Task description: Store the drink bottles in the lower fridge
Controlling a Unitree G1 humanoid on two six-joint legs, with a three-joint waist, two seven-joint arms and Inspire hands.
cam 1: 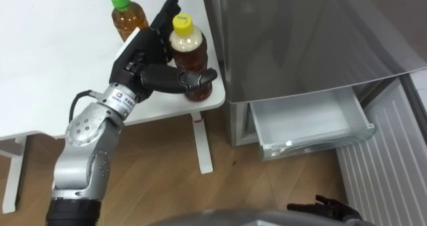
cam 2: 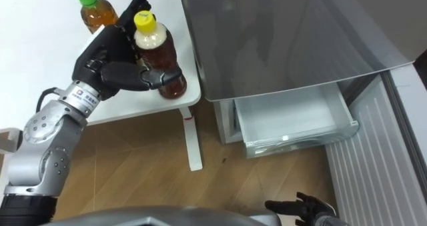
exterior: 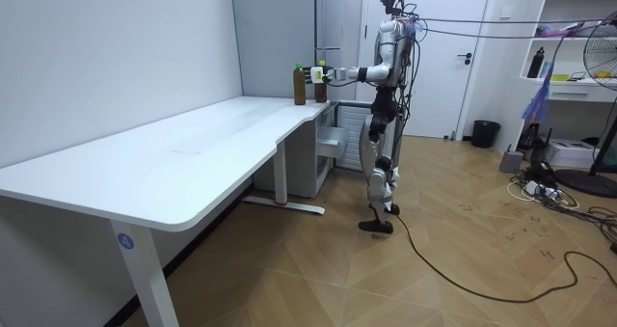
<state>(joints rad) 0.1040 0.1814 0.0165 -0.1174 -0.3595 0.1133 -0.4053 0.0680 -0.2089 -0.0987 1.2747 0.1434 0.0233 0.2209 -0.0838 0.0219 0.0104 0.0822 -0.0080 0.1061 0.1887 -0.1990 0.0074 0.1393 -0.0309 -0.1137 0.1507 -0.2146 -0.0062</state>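
Two drinks standing at the table point(cam 1: 40, 66) corner, left hand point(cam 1: 143, 59) curling round yellow-capped bottle point(cam 1: 190, 53), green-capped bottle point(cam 1: 127, 16) just behind, right hand point(cam 1: 327, 206) hanging low with fingers loosely spread, fridge point(cam 1: 300, 33) drawer point(cam 1: 313, 143) sitting open.

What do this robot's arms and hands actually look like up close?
The left arm is rounded silver-grey segments, with a thin black cable looping by a silver wrist ring that bears a small label. The left hand and right hand are black, with slim black fingers.

On my feed: black left hand point(cam 1: 143, 56), yellow-capped amber bottle point(cam 1: 190, 53), green-capped amber bottle point(cam 1: 128, 21) at its ten o'clock, white table point(cam 1: 53, 73).
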